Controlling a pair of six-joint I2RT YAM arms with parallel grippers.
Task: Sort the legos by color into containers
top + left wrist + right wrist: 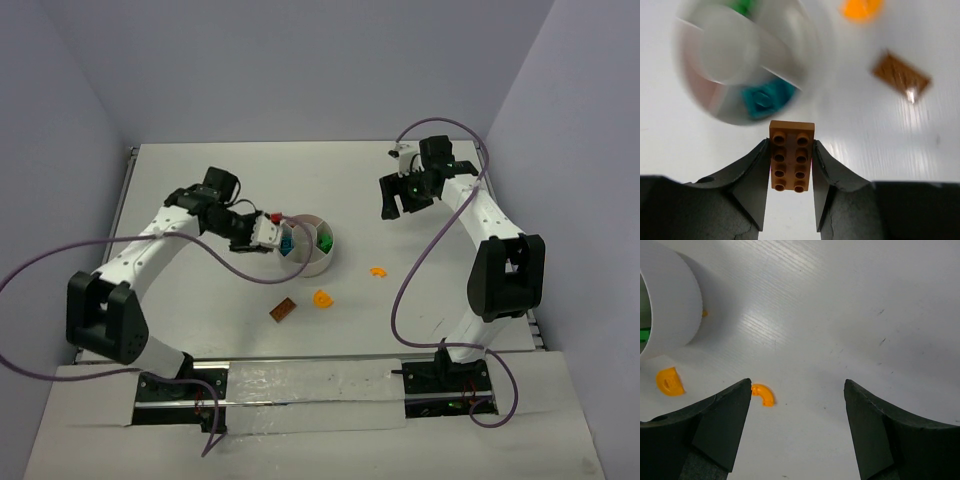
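White worktop (200,180) spreads under both my arms, with pale lilac walls (300,60) behind it. My left pincer (791,146) is closed to the width of a brown-orange brick (792,167) and clamps its two long sides. The brick is a flat two-by-four plate with eight round dimples facing my wrist camera, and one short end pokes out past the fingertips. It hangs right at the rim of the round white dish (318,266), which is blurred in my wrist view.

A teal brick (767,97) lies in the wedge section nearest the held one, and green bricks (325,240) sit in a wedge on the far side.

On the worktop near the dish lie a second brown-orange brick (283,311), a yellow-orange half-round piece (322,298) and a yellow-orange arc (763,394).

My right pincer (797,385) is spread wide and holds nothing, raised over the worktop well apart from the dish.
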